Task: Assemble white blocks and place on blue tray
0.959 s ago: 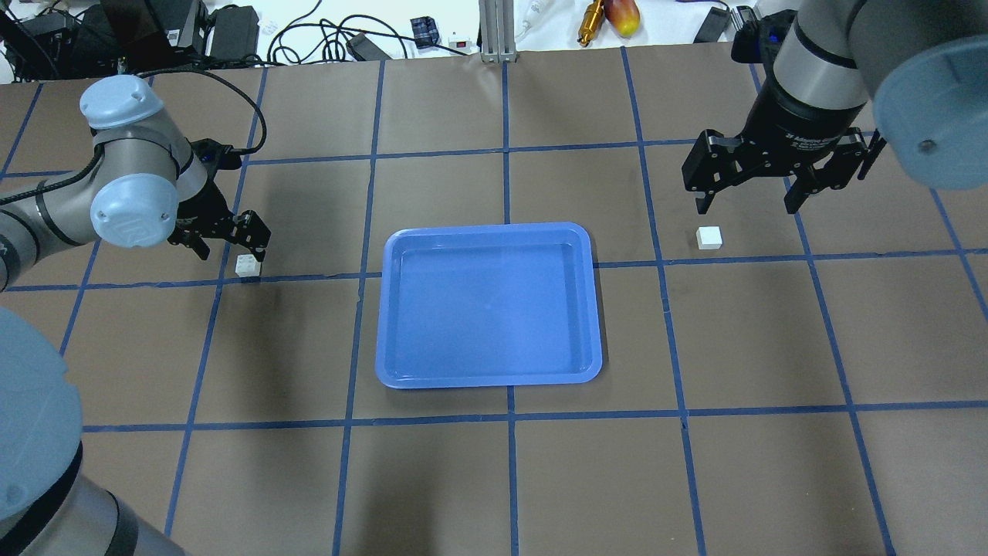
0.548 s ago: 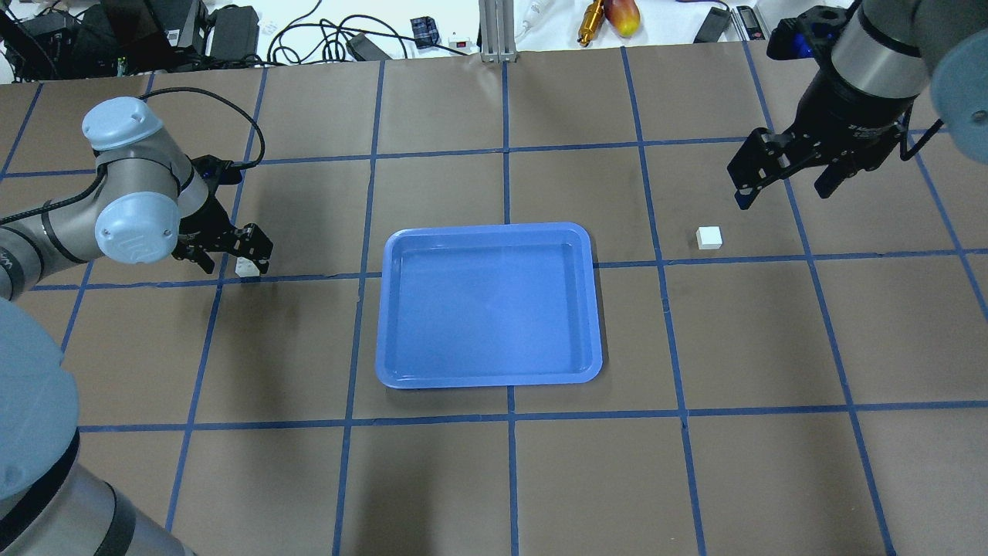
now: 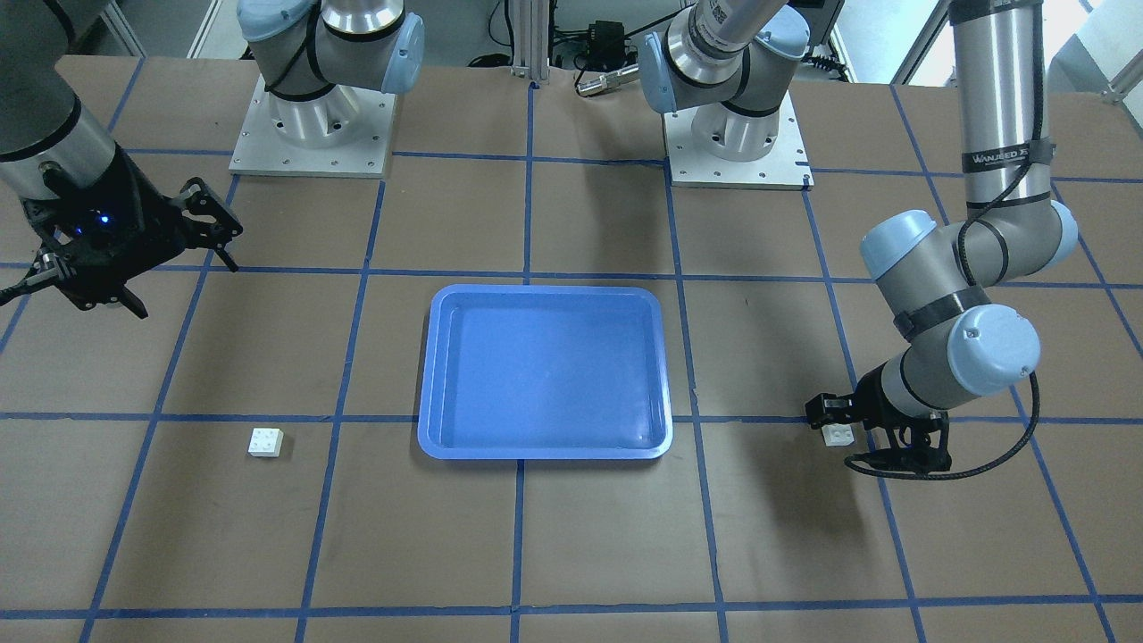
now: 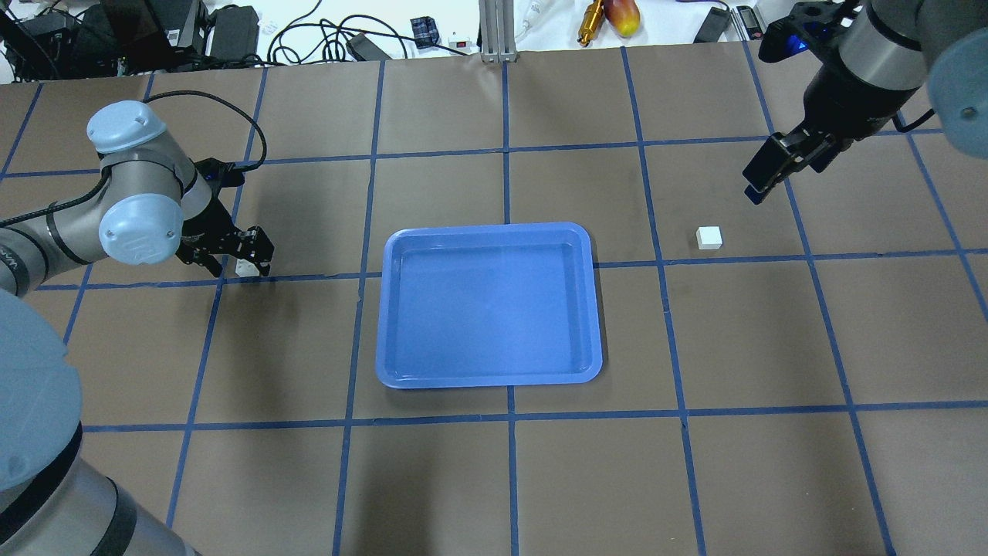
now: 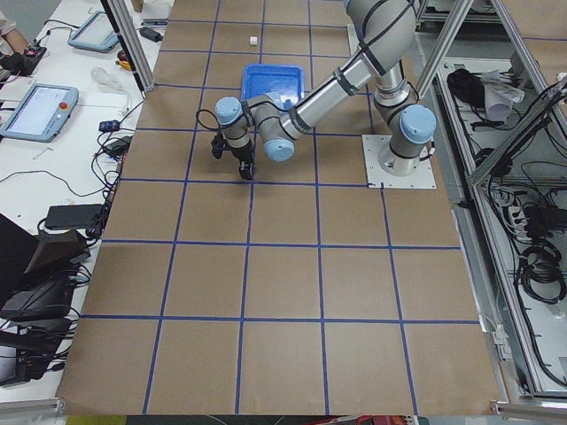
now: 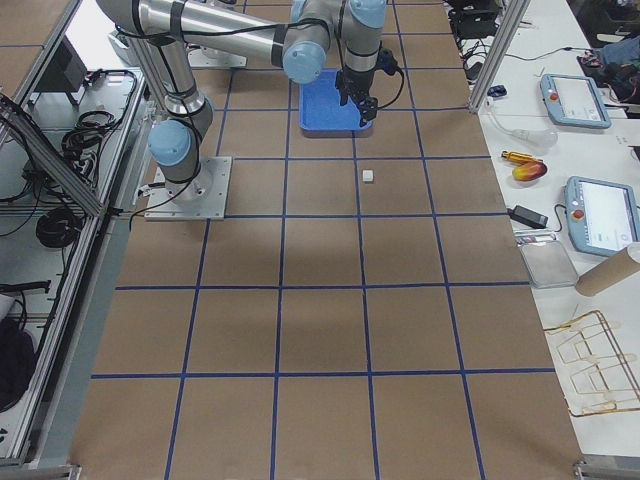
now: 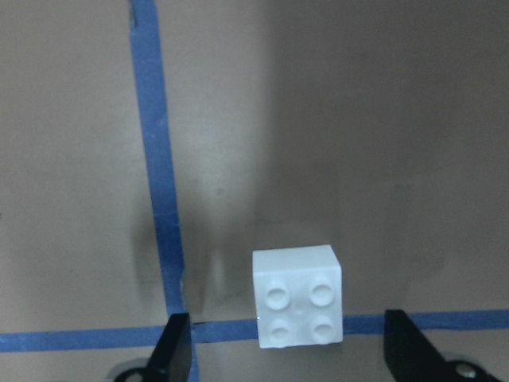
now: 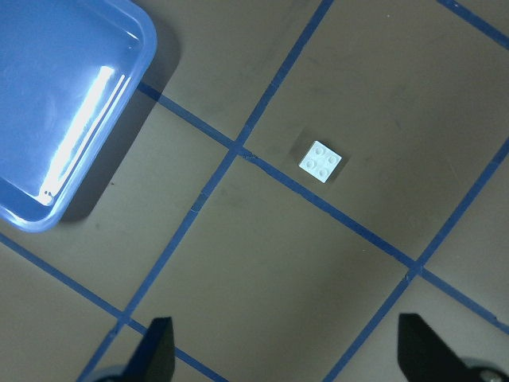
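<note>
Two white blocks (image 4: 709, 237), one blue tray (image 4: 488, 309)

Bright even overhead light, soft shadows, glare streak on the blue tray (image 8: 79, 119)

Bare table (image 4: 494, 479) rings the blue tray (image 4: 488, 230). Right of it, one white block (image 4: 708, 237) stands free (right gripper (image 8: 288, 354) hangs farther out, raised); left of it, fingers (image 7: 176, 350) of the left gripper (image 4: 240, 269) flank the other block (image 7: 298, 297).
</note>
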Controlling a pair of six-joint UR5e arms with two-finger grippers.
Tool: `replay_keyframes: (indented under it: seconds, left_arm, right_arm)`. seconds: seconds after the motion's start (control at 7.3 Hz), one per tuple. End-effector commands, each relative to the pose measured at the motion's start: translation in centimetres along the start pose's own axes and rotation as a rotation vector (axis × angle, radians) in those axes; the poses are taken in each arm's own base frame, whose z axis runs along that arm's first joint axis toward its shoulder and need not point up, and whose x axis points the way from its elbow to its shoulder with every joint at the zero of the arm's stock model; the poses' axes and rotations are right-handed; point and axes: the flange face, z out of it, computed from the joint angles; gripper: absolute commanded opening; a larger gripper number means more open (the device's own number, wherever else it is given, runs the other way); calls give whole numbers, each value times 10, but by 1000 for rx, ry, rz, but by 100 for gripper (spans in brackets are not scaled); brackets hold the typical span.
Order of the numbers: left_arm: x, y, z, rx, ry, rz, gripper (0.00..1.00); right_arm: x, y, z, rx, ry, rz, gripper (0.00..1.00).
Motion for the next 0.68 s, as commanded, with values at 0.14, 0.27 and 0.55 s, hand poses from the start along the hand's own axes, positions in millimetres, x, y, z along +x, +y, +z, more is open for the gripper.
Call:
replay_keyframes:
  seconds: [0.14,0.27,0.55]
  left_arm:
    - [-1,-4,0,11,-1,-8,70]
    - [1,-5,3,23,19,-9,70]
    - [2,-6,2,25,22,-14,44]
  right_arm:
    - [51,15,33,9,-71,-348,100]
    - [67,22,43,4,-89,-402,100]
    - [99,28,87,-11,-167,-476,100]
